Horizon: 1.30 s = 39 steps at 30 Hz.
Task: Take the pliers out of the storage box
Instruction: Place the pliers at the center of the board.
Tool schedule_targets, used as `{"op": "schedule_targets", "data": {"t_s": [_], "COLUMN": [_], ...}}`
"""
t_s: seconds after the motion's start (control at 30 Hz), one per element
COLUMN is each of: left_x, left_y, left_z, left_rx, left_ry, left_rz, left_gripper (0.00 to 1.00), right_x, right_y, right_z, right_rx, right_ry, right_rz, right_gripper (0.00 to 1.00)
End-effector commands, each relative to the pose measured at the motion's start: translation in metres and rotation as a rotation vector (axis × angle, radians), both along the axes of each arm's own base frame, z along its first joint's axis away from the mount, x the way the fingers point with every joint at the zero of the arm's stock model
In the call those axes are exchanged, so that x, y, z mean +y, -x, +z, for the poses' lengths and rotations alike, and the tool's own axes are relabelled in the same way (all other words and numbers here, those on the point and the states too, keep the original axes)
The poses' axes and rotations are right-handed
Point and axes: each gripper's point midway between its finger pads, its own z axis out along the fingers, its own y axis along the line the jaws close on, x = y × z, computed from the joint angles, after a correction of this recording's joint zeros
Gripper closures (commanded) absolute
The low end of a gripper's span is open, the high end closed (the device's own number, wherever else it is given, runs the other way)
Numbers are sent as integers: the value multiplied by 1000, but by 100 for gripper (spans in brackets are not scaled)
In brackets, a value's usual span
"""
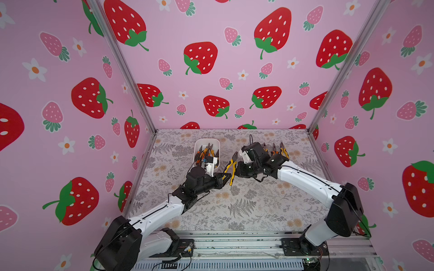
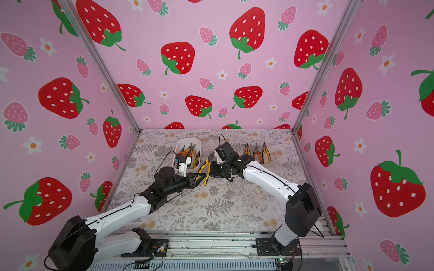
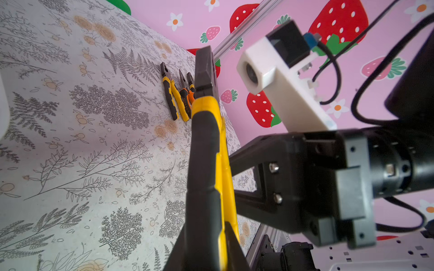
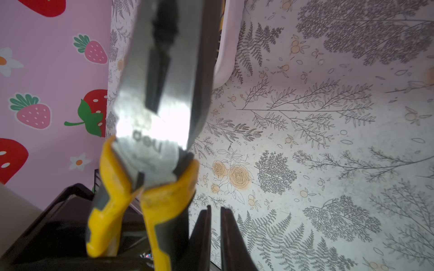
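My left gripper [image 1: 227, 177] [image 2: 203, 176] [image 3: 206, 253] is shut on one handle of yellow-and-black pliers [image 1: 231, 164] [image 2: 207, 164] [image 3: 206, 152] [image 4: 155, 117]. It holds them above the table, just right of the storage box, with the metal jaws pointing up and away. My right gripper [image 1: 236, 169] [image 2: 211, 169] [image 4: 215, 208] is slightly open with nothing between its fingers, and its tips are right beside the pliers' handles. The white storage box [image 1: 206, 140] [image 2: 189, 140] holds several more pliers [image 1: 207, 152] [image 2: 189, 152].
Three pliers [image 1: 273, 150] [image 2: 257, 153] [image 3: 178, 98] lie side by side on the floral table at the back right, partly behind my right arm. Pink strawberry walls close in the back and both sides. A metal rail runs along the front edge.
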Motion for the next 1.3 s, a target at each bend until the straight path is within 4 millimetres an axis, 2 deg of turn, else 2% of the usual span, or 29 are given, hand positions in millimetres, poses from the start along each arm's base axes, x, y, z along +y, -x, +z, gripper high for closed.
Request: {"op": "schedule_targets", "data": {"t_s": [0.0, 0.03, 0.1, 0.17, 0.23, 0.37, 0.5, 0.67, 0.83, 1.1, 1.23, 1.27], "left_x": [-4, -4, -4, -4, -4, -6, -7, -8, -10, -12, -13, -13], "left_y": [0, 0, 0, 0, 0, 0, 0, 0, 0, -1, -1, -2], "left_z": [36, 36, 34, 34, 34, 33, 33, 33, 32, 30, 29, 29], "left_rx": [-117, -117, -115, -114, -113, -112, -118, -118, -116, -110, -110, -108], "left_ry": [93, 94, 93, 92, 91, 87, 75, 71, 69, 60, 58, 58], "left_rz": [-12, -11, -11, -12, -11, -15, -15, -16, -20, -23, -25, -24], "left_gripper": [100, 100, 100, 100, 100, 100, 100, 100, 100, 100, 100, 100], "right_x": [-25, -30, -38, -37, -33, -25, -17, -20, -10, -6, -3, -1], "right_y": [-19, -23, -31, -36, -39, -48, -52, -59, -60, -56, -54, -52], "right_z": [30, 33, 43, 52, 58, 49, 46, 40, 36, 57, 55, 54], "right_rx": [-80, -87, -100, -110, -106, -13, 29, 31, 54, 0, 11, 13], "right_ry": [6, 9, 2, -18, -37, -30, -32, 9, -13, -63, -64, -64], "right_rz": [-82, -98, -128, -138, -141, -199, -221, -254, -238, -238, -225, -218], "right_gripper": [83, 82, 70, 62, 58, 51, 49, 49, 49, 49, 49, 45]}}
